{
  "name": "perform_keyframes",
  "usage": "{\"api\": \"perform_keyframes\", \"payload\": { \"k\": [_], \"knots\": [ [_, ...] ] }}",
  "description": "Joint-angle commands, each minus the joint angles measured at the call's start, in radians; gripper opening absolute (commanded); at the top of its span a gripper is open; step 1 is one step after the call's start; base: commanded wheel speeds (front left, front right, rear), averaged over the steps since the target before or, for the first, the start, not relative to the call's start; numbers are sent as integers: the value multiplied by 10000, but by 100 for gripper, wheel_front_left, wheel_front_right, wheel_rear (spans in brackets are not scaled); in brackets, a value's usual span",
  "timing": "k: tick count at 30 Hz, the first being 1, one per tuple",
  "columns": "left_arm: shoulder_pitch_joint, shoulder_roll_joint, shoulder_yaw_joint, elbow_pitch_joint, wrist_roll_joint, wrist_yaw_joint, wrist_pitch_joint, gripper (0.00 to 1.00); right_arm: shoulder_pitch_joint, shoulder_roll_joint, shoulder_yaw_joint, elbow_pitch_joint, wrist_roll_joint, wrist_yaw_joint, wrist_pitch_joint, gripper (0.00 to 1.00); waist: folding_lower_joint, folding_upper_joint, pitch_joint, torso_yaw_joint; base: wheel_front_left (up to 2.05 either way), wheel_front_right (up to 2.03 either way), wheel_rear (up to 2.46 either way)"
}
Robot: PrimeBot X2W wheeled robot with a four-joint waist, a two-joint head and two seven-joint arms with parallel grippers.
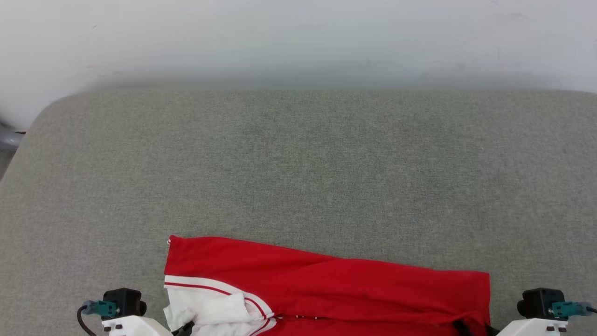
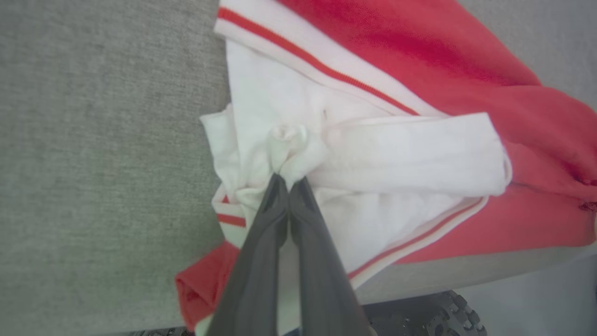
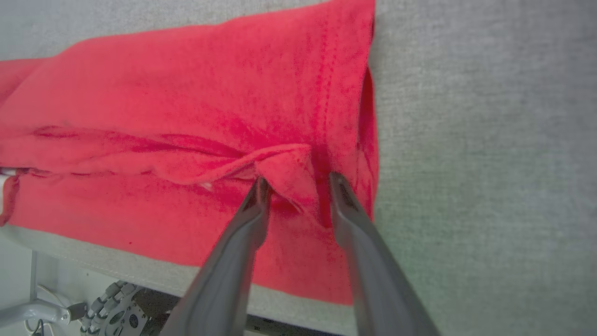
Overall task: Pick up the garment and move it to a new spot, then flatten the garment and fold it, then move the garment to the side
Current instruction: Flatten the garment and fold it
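Red cloth with a white sleeve, the T-shirt (image 1: 326, 284) lies at the six o'clock edge of the grey fabric-covered tabletop (image 1: 298, 163) in the head view. It is stretched as a long band from about seven o'clock to five o'clock, and its near side runs out of the bottom of the picture. The white sleeve (image 2: 373, 154), edged with red-and-white stripe trim, is bunched at the band's seven o'clock end, and the plain red hem end sits toward five o'clock.

In the left wrist view the left gripper (image 2: 289, 182) has its two dark fingers pressed together on a small twisted tuft of the white sleeve fabric – the cloth puckers up just past the tips, toward twelve o'clock.

In the right wrist view the right gripper (image 3: 298, 184) stands with its fingers apart, tips down on the red cloth close to the stitched hem. A raised fold of red fabric sits in the gap, against the finger at nine o'clock, and whether the other finger touches it cannot be told. A pale wall (image 1: 298, 37) rises beyond the tabletop at twelve o'clock in the head view.
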Motion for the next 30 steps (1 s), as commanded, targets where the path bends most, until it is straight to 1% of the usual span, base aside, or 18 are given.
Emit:
{"api": "perform_keyframes", "payload": {
  "k": [1,7,11,15,19,23,27,29,30],
  "knots": [
    [-34,-64,11,40,71,-46,-167,100,95,67,-3,-10,-1,-8,-293,100,2,-1,-21,-14,0,0,0],
    [-230,-235,-12,-51,690,-31,-1161,100,191,172,115,-490,-89,-8,-1556,100,2,-1,-309,-57,0,0,0],
    [-368,-340,70,-382,1232,61,-2094,100,173,143,-44,-1014,-155,-8,-1754,100,2,-1,-526,-54,0,0,0],
    [-497,-510,127,-710,1778,117,-3118,100,52,31,-618,-1363,-285,-8,-1410,100,2,-1,-704,-8,0,0,0],
    [-682,-711,142,-1012,2446,212,-4240,100,-64,-265,-1217,-1513,-522,-8,-883,100,2,-1,-786,90,0,0,0],
    [-817,-797,73,-1111,3119,215,-5298,100,-60,-534,-1576,-1594,-703,-8,-345,100,2,-1,-792,226,0,0,0],
    [-934,-894,92,-1127,3692,274,-5817,100,79,-653,-1599,-1589,-757,-6,141,100,2,-1,-703,383,0,0,0],
    [-1048,-1126,171,-1136,4061,246,-6025,100,226,-395,-1264,-1253,-682,-8,399,100,2,-1,-400,618,0,0,0],
    [-1052,-1134,183,-1109,4126,250,-6019,100,216,-340,-1188,-1160,-699,-8,414,100,2,-1,-342,646,0,0,0]
  ]
}}
